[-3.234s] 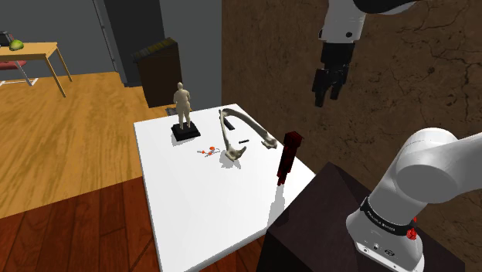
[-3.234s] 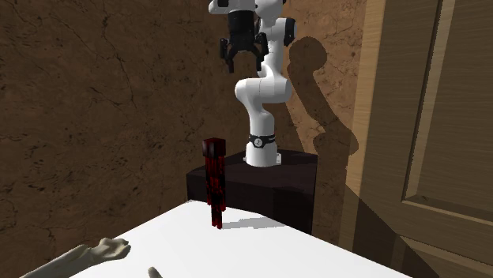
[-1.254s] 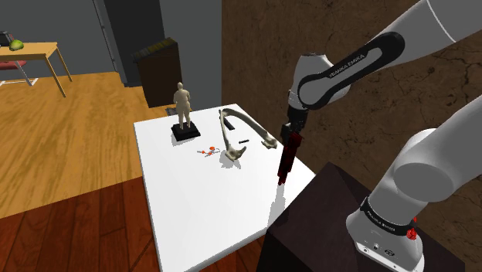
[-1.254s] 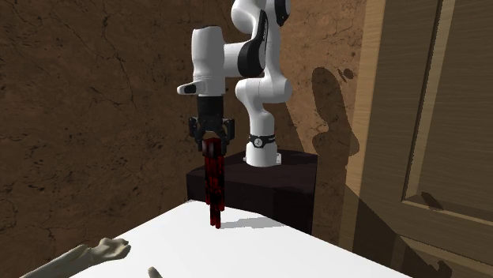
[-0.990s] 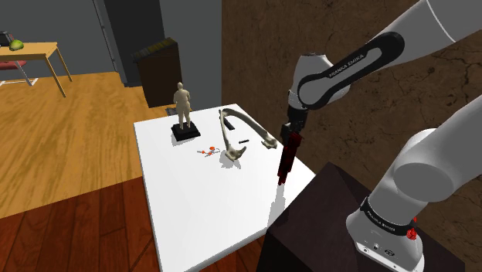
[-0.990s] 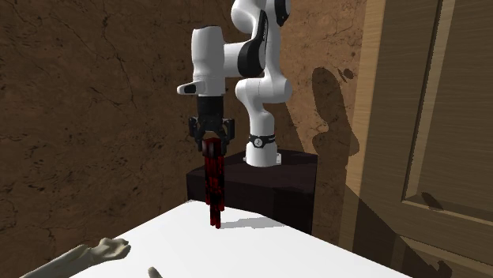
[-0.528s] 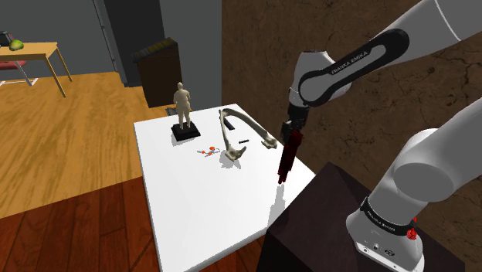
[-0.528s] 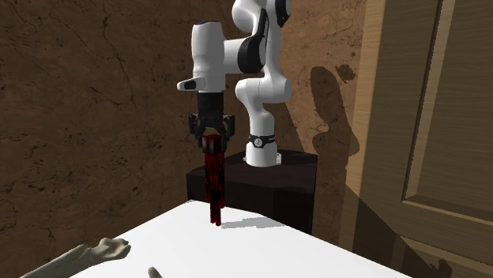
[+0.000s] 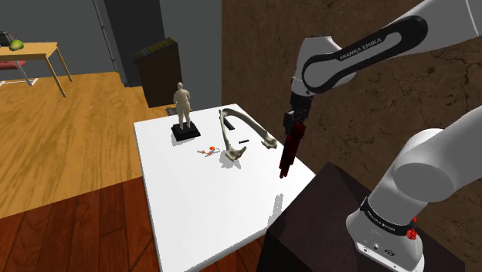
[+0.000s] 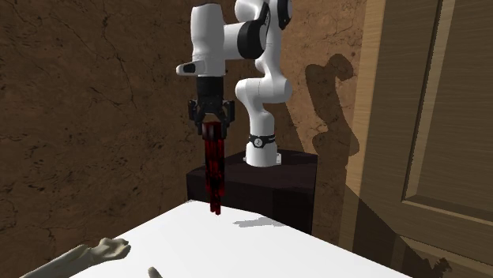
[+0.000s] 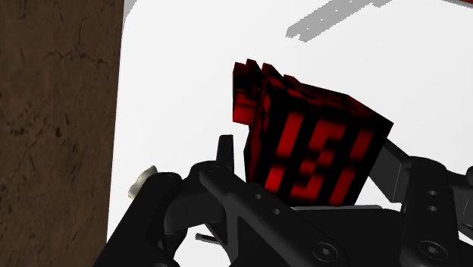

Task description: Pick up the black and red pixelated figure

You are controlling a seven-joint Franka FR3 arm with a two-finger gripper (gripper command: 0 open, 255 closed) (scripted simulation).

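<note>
**Figure gripped, hanging clear of the table**

Shoulder view: our gripper (image 9: pixel 294 124) clasps the black-and-red figure (image 9: pixel 287 154) by its head, feet just above the white table (image 9: pixel 201 201). Second exterior view: it hangs upright. Wrist view: the head sits clamped, so we should lift straight and steadily.

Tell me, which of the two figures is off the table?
The black and red blocky figure: it hangs from the claw, clear of the white table, while the tan statue stands on its black base.
</note>
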